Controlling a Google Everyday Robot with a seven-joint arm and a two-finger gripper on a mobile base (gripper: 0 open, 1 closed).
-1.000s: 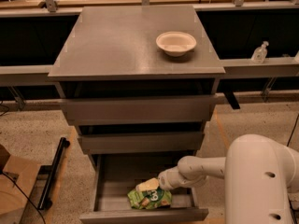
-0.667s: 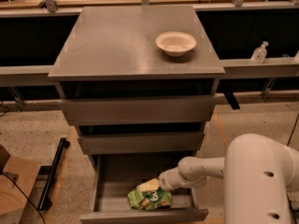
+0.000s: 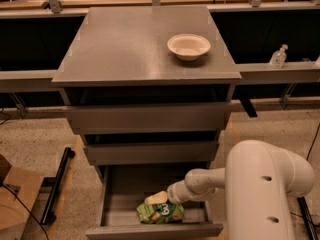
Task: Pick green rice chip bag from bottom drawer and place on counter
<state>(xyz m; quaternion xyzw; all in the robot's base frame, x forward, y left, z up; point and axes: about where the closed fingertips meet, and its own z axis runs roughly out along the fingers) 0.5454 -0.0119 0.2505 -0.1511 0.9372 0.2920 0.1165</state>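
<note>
The green rice chip bag lies on the floor of the open bottom drawer, near its low front panel. My gripper reaches down into the drawer from the right and sits right above the bag's top edge, touching or nearly touching it. The white arm runs from the big white housing at the lower right. The grey metal counter tops the drawer cabinet.
A white round bowl stands on the counter's right part. Two taller closed drawer fronts hang above the open drawer. A small clear bottle stands on a ledge at right. A black bar lies on the floor at left.
</note>
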